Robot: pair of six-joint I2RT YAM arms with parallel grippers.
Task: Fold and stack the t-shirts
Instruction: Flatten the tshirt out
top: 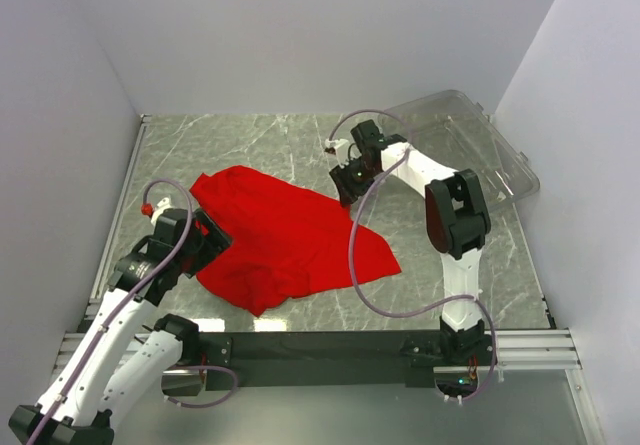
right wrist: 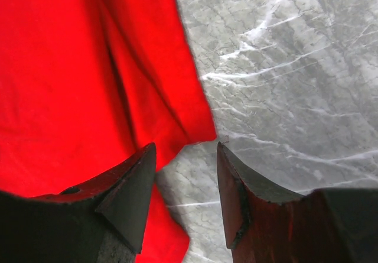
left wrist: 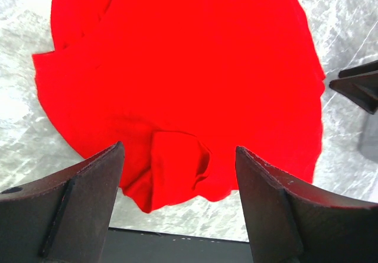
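Observation:
The red t-shirt lies crumpled and partly spread on the marble table, left of centre. My left gripper is open at the shirt's left edge; in the left wrist view the shirt fills the frame beyond the open gripper, with a folded flap between the fingers. My right gripper is open over the shirt's upper right edge; in the right wrist view a pointed corner of the shirt lies just ahead of the open gripper. Neither gripper holds cloth.
A clear plastic bin lies at the back right, beside the right arm. White walls close in the table on the left, back and right. A black rail runs along the near edge.

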